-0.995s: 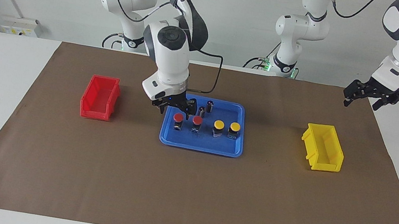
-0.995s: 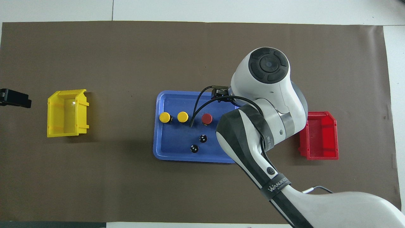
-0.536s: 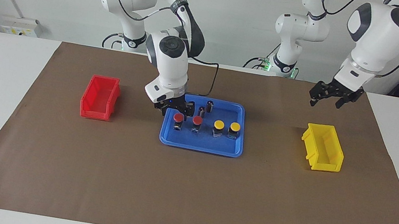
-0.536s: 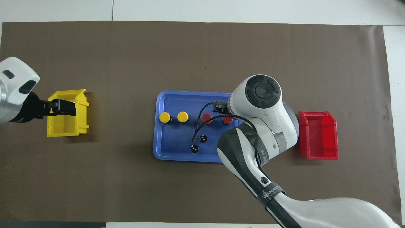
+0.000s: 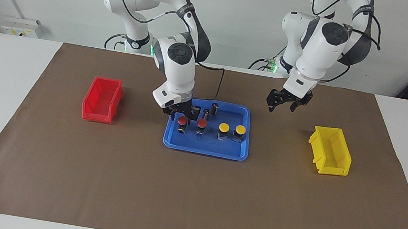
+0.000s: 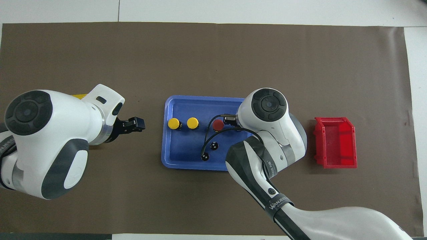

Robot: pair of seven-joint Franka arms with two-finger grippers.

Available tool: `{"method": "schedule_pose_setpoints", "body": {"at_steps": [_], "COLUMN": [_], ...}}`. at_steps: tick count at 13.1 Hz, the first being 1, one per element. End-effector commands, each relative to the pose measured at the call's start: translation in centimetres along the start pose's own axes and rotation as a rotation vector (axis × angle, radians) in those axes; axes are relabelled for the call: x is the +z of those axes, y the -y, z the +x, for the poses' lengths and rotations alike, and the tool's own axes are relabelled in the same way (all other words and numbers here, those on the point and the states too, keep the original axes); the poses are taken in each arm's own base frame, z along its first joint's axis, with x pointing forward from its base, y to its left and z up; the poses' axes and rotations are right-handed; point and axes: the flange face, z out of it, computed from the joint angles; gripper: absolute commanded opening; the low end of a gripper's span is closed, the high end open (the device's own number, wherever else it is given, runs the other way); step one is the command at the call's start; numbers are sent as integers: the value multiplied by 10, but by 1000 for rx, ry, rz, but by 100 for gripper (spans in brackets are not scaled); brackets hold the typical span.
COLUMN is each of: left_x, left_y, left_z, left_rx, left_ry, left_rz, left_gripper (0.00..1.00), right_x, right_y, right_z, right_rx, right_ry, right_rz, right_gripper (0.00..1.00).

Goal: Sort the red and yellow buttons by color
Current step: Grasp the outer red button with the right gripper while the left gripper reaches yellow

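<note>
showing a two-arm sorting layout: a blue tray (image 5: 205,147) sits mid-table, a red bin (image 5: 102,99) toward the right arm's end and a yellow bin (image 5: 330,151) toward the left arm's end, presumably so each arm serves the bin on its own side. four buttons stand upright in one row in the tray, red caps toward the red bin, yellow caps toward the yellow bin: first red button (image 5: 182,121), second red button (image 5: 202,122), first yellow button (image 5: 224,127), second yellow button (image 5: 240,129). two dark capless cylinders (image 5: 210,110) stand in the tray nearer to the robots and are not part of the sort. the right gripper (image 5: 178,113) is low at the first red button, its fingers to either side of the cap; whether they already grip it cannot be told, and the button rests in the tray. the left gripper (image 5: 283,101) hangs in the air over the brown mat (image 5: 191,194), between tray and yellow bin, carrying nothing, its jaws apart. both bins look empty, so no button is sorted yet.
</note>
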Motion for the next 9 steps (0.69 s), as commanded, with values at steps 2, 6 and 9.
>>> {"method": "schedule_pose_setpoints", "body": {"at_steps": [2,6,9], "left_x": [36,62,70], "left_y": [-36,-56,-61], "left_z": [-9,-4,1], "left_rx": [-55,-83,-93], "left_ry": [2,-35,-54], "left_rz": [-18,-48,-64], "left_gripper": [89,88,88], "right_x": [7,-7,-45], "right_y": [-3,2,-8], "right_z": [-6,2,22], "right_rx": [-12,-16,-49], "right_ry": [-13,-16,12], "right_rz": [12,16,-3], "right_gripper": [54,19,19]}}
